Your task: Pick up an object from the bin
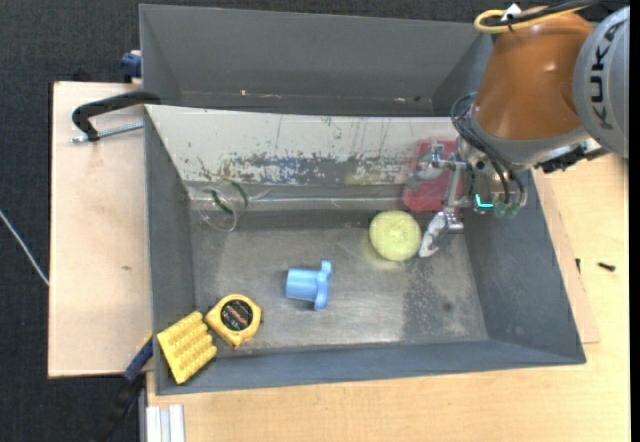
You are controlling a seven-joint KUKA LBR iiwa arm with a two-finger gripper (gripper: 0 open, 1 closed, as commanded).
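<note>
My gripper [436,198] hangs open at the right of the bin, near the back wall. A red block-like thing [424,192] lies against the back wall, right at the gap between the fingers and partly hidden by them. One fingertip [434,238] stands just right of a yellow-green ball [393,235] on the bin floor, close to it or touching it. The other finger [430,164] is up by the red thing's top edge. Nothing is lifted.
A blue plastic piece [309,285] lies mid-floor. A yellow tape measure [235,318] and a yellow ridged thing [186,347] sit in the front left corner. A clear glass-like thing [222,206] rests at the back left. The arm's orange cover hangs over the right rim.
</note>
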